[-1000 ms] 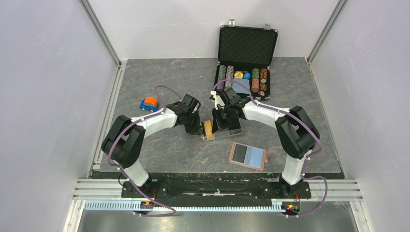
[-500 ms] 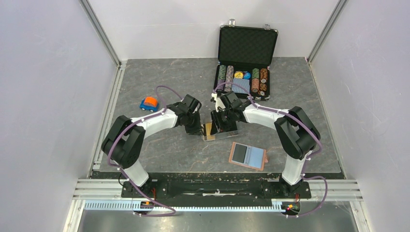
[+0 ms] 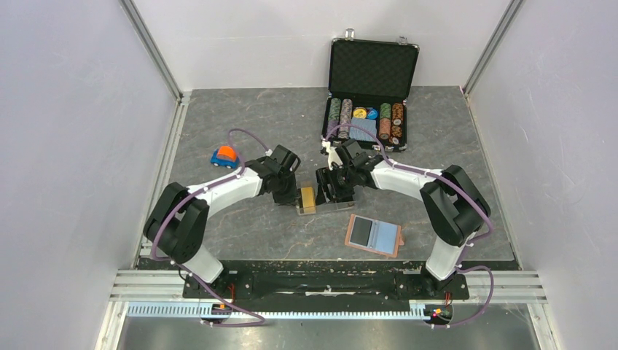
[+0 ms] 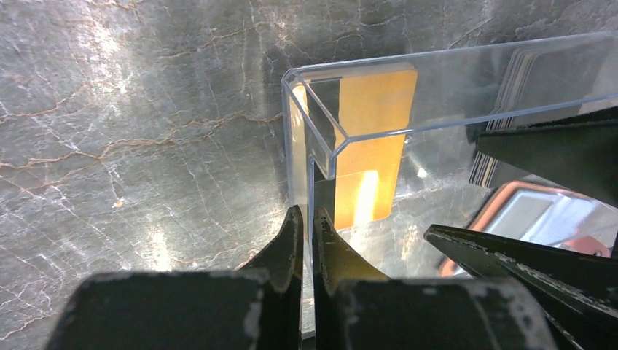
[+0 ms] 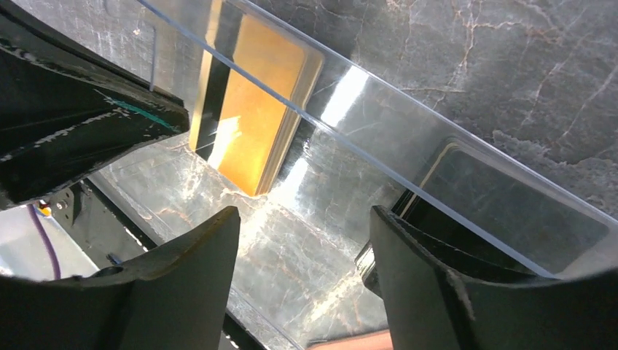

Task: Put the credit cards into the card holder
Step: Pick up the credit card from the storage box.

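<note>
Fingers (image 4: 290, 244) of our left gripper (image 4: 306, 219) are pressed together on the end wall of the clear plastic box (image 4: 437, 95), pinching the thin wall between them. Our right gripper (image 5: 304, 219) has its fingers spread wide, poised over the open box with nothing between them.

We see the gold credit cards (image 4: 372, 146) lying flat at the pinched end of the box. A stack of dark credit cards (image 4: 503, 109) sits further along the same box. The card holder (image 3: 374, 235) lies open and flat on the table (image 3: 240, 124), apart from the box and nearer the right arm's base.

We judge the cards to be very light, stiff across their faces, slightly springy and slick, so a stack could fan out or slide apart in a loose pinch. Their exposed side edges look like the place to take hold: one finger on each broad face, squeezing flat across the thickness. The box looks light too and would skate on the smooth stone-patterned surface, so we think our left pinch should brace it while the right reaches in
</note>
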You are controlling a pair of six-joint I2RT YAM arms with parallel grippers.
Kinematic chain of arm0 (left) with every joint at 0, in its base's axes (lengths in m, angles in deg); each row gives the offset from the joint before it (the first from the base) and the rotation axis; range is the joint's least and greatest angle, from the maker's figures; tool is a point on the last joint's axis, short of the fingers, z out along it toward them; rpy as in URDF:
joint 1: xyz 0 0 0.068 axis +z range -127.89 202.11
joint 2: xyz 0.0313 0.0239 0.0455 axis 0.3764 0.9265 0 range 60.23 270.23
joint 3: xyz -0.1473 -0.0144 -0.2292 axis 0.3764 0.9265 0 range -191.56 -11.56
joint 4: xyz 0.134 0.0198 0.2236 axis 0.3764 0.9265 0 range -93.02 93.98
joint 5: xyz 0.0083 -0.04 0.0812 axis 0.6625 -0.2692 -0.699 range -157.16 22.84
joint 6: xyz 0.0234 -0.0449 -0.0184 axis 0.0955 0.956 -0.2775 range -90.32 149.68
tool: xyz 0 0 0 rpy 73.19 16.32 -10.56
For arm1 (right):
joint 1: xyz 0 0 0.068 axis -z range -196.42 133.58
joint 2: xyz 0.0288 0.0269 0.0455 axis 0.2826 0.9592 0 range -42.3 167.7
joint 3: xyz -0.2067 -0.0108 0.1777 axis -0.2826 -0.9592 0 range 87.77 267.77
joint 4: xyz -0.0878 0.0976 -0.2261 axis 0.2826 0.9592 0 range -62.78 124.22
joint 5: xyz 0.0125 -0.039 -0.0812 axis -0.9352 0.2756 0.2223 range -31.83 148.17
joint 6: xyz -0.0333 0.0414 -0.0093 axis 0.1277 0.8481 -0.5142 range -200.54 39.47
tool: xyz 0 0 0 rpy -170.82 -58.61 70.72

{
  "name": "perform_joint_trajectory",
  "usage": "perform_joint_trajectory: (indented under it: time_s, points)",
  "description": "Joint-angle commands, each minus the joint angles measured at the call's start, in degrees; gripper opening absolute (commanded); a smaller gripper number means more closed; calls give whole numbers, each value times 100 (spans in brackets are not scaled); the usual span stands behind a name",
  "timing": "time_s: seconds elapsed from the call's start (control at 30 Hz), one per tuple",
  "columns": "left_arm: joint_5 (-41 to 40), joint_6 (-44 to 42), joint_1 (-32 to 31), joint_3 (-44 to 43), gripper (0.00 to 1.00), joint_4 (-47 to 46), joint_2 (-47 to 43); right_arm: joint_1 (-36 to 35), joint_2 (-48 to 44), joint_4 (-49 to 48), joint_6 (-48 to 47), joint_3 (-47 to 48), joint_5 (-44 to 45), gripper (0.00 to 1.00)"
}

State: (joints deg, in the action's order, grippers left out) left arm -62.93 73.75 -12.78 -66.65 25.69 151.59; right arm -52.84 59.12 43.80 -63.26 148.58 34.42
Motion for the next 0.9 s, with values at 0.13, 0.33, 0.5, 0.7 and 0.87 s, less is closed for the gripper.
perform_joint_trajectory:
  time_s: [0.13, 0.33, 0.5, 0.7, 0.87]
  points:
    - [45, 172, 8, 13, 14, -480, -411, 8, 40, 85, -264, 46, 252, 77]
    - [26, 162, 13, 29, 20, -499, -400, 4, -1, 80, -129, 327, -22, 69]
    - [64, 131, 3, 7, 7, -489, -309, -37, 119, -43, 121, 480, -244, 49]
    - [71, 68, 13, -2, 8, -464, -178, -145, 457, -34, 153, 576, -133, 46]
    - [-158, -10, 48, -56, 20, -401, -143, -181, 498, 36, 120, 642, -10, 46]
